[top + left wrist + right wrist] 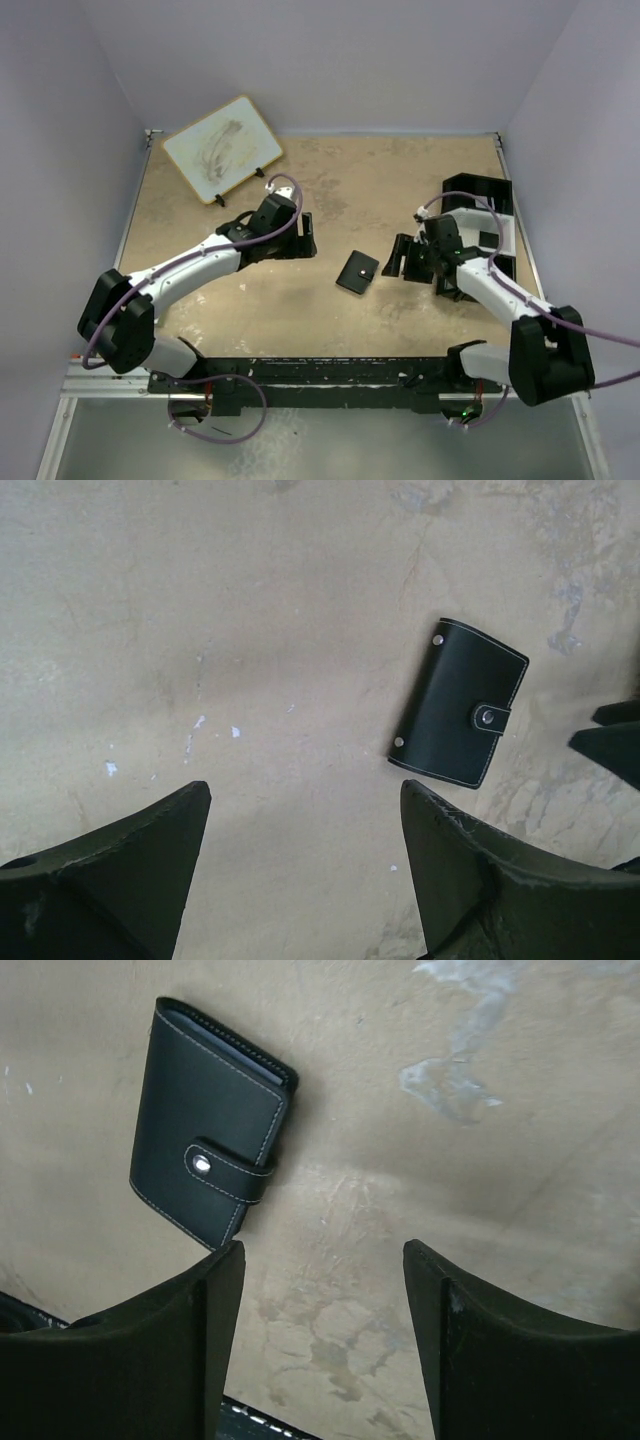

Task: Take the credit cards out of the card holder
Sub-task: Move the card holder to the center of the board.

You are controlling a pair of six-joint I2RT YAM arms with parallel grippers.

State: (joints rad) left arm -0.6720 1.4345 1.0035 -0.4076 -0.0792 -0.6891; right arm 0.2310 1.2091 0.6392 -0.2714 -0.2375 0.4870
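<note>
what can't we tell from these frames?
- Credit cards: none shows in any view; the card holder is snapped shut, hiding its contents.
- Tray, top view: the right arm covers part of it; contents too small to tell.
- Whiteboard sketch, top view: too faint and small to read.

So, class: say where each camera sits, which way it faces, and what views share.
Top external: above, behind the robot, facing down at the table; left arm and right arm show.
Left wrist: on its arm, facing down; open left gripper shows.
Right wrist: likewise; open right gripper.
Shared: all see the closed card holder.
</note>
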